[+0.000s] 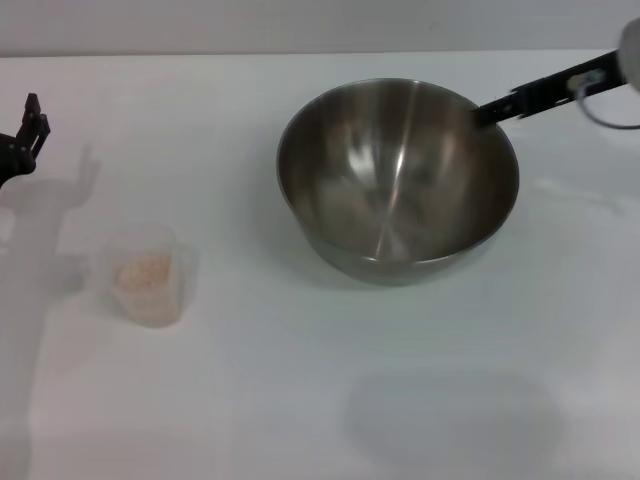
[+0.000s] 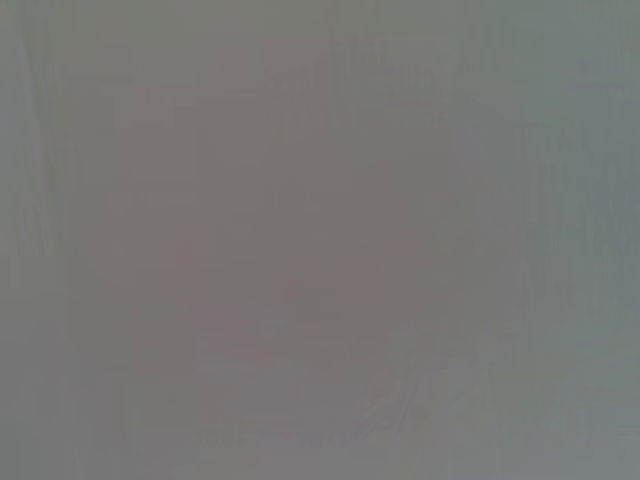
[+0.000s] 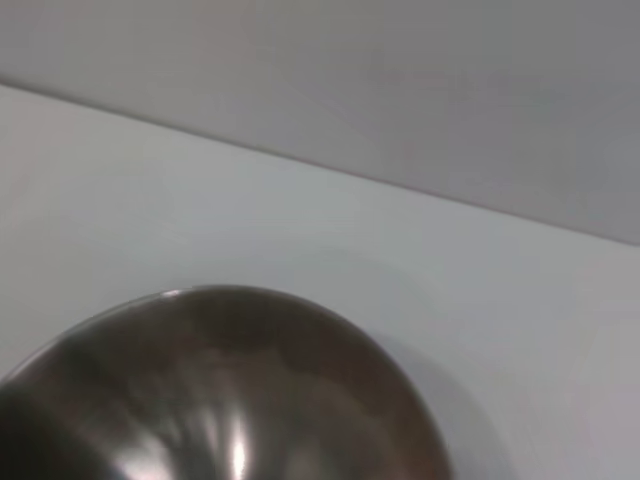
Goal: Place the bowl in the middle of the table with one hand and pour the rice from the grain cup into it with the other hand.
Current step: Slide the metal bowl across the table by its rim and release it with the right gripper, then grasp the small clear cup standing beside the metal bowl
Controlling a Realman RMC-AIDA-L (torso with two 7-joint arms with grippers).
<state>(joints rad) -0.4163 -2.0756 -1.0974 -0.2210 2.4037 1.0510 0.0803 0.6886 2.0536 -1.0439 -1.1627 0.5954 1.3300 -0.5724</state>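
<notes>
The steel bowl (image 1: 398, 178) stands upright on the white table (image 1: 320, 400), a little right of centre and toward the far side. It is empty. My right gripper (image 1: 487, 108) reaches in from the far right and is opening at the bowl's far right rim. The right wrist view shows the bowl (image 3: 230, 390) close below. The frosted grain cup (image 1: 148, 274) stands at the near left with rice (image 1: 145, 271) in it. My left gripper (image 1: 30, 125) hovers open and empty at the far left edge, apart from the cup.
The table's far edge (image 1: 200, 54) meets a pale wall. The left wrist view shows only a plain grey surface.
</notes>
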